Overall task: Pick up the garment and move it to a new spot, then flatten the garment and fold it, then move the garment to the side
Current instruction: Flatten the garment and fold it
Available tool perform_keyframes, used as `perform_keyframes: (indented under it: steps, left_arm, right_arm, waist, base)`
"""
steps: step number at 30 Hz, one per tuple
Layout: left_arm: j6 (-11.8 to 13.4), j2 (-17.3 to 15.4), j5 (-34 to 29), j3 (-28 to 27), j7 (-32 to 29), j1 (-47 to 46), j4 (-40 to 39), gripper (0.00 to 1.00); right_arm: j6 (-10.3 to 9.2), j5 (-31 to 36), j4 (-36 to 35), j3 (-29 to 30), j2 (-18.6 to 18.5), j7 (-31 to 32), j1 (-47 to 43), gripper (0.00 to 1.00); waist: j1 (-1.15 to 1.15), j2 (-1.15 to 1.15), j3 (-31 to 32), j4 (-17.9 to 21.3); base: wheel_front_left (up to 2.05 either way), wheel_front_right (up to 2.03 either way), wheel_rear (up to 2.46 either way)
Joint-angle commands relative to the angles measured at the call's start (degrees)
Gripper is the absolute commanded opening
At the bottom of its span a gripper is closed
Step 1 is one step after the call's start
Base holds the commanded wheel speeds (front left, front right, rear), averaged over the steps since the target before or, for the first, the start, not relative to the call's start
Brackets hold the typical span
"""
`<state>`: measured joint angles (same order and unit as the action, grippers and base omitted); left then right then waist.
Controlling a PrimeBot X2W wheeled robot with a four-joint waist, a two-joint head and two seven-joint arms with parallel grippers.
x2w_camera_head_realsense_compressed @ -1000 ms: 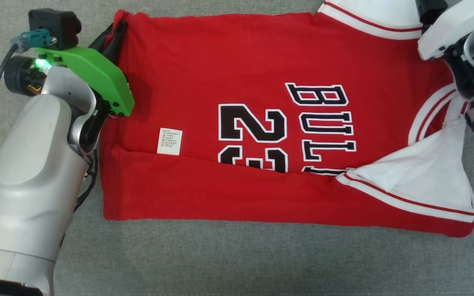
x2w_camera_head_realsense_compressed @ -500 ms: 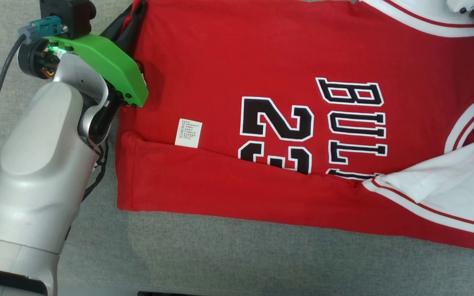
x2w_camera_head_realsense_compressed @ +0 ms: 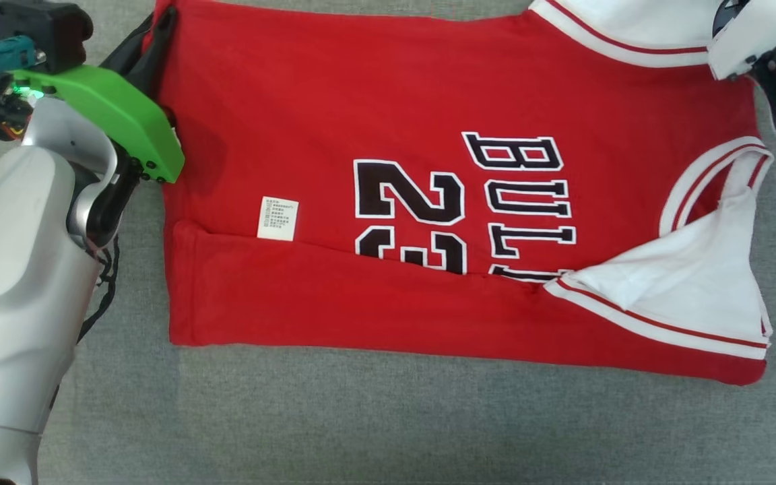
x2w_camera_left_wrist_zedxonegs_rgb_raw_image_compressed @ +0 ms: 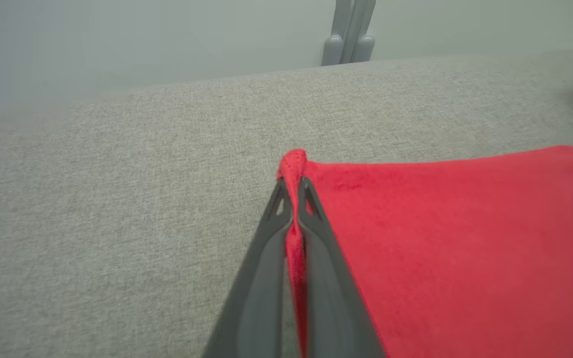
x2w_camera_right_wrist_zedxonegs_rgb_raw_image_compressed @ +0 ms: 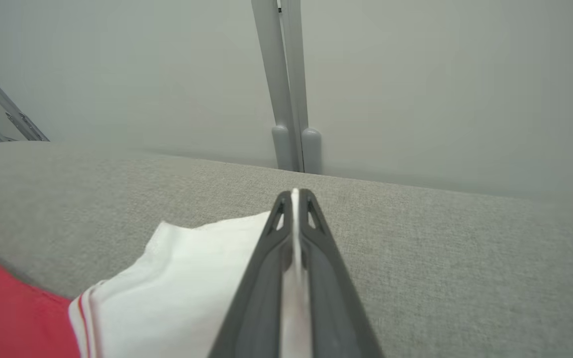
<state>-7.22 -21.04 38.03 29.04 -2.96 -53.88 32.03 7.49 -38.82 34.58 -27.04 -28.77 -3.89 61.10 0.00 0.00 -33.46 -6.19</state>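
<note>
Red-and-white short-sleeved fabric jersey, one, lying on grey cloth.
Left gripper clamps its red corner at 11 o'clock; right gripper clamps its white sleeve at 1 o'clock.

The garment is red with black numerals and letters edged in white (its trim white with a thin red stripe), its label white, on a grey woven bench; the fingers are dark grey.

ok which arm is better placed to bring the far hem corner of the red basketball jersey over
Left. The left gripper is shut on that corner of the red basketball jersey; the right gripper pinches its white sleeve.
</note>
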Motion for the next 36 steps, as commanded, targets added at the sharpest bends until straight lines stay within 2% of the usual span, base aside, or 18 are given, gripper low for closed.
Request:
perform_keyframes:
  steps: [1,7,15,23,26,27,28,29,30,32,36]
  left_arm:
    - [0.42,-1.18,-0.11,-0.35,-0.1,1.2,-0.79,0.0]
    - [1.77,-3.91,0.63,-0.07,-1.77,7.34,-6.31,0.0]
    - [5.83,-7.9,2.11,-1.09,-1.3,19.74,-16.98,0.0]
    - [11.04,-10.03,3.87,-2.21,-0.67,32.65,-26.57,0.0]
    - [11.98,-10.22,4.79,-2.06,-1.09,35.87,-28.5,0.0]
    - [12.2,-10.38,4.99,-1.83,-1.41,37.04,-28.76,0.0]
    - [12.56,-10.41,4.95,-1.86,-1.27,37.63,-28.97,0.38]
    - [12.95,-10.27,4.79,-1.92,-0.72,38.2,-29.25,1.0]
    - [13.4,-9.87,4.8,-2.06,-0.14,38.84,-29.34,1.0]
    - [15.15,-9.27,3.76,-2.58,2.04,40.18,-29.51,1.0]
    - [19.43,-7.17,0.76,-4.54,10.09,41.89,-30.42,1.0]
  right_arm:
    - [0.0,-0.29,-1.16,0.14,-0.25,-1.29,-2.11,0.0]
    - [0.0,-1.22,-8.91,2.03,-0.26,-5.72,-12.15,0.0]
    - [0.0,-2.39,-20.85,7.95,0.35,-7.91,-31.63,0.0]
    - [0.0,-0.81,-29.26,15.26,5.07,-6.56,-48.71,0.0]
    - [0.0,-0.15,-30.6,17.27,7.19,-5.71,-53.07,0.0]
    - [0.0,0.18,-31.11,17.66,7.98,-5.29,-54.42,0.03]
    - [0.0,0.52,-31.59,17.66,8.58,-4.86,-55.29,0.36]
    - [0.0,1.27,-32.22,17.74,9.15,-4.67,-56.15,0.76]
    - [0.0,2.26,-32.72,17.93,9.37,-4.78,-56.75,1.0]
    - [0.0,4.6,-34.06,18.76,10.38,-5.81,-58.12,1.0]
    - [0.0,10.98,-37.73,21.91,13.02,-7.48,-59.88,1.0]
  waist:
    - [0.0,0.0,2.75,2.3]
    - [0.0,0.0,6.56,4.7]
    - [0.0,0.0,9.81,6.51]
    - [0.0,0.0,11.44,7.0]
    - [0.0,0.0,11.86,6.87]
    - [0.0,0.0,11.98,6.86]
    - [0.0,0.0,12.1,6.87]
    - [0.0,0.0,12.3,6.93]
    - [0.0,0.0,12.52,7.0]
    - [0.0,0.0,12.98,7.09]
    - [0.0,0.0,13.97,7.42]
  base:
    - [0.0,0.0,0.0]
    - [0.0,0.0,0.0]
    - [0.0,0.0,0.0]
    - [0.0,0.0,0.0]
    - [0.0,0.0,0.0]
    - [0.0,0.0,0.0]
    - [0.0,0.0,0.0]
    - [0.0,0.0,0.0]
    - [0.0,0.0,0.0]
    - [0.0,0.0,0.0]
    - [0.0,0.0,0.0]
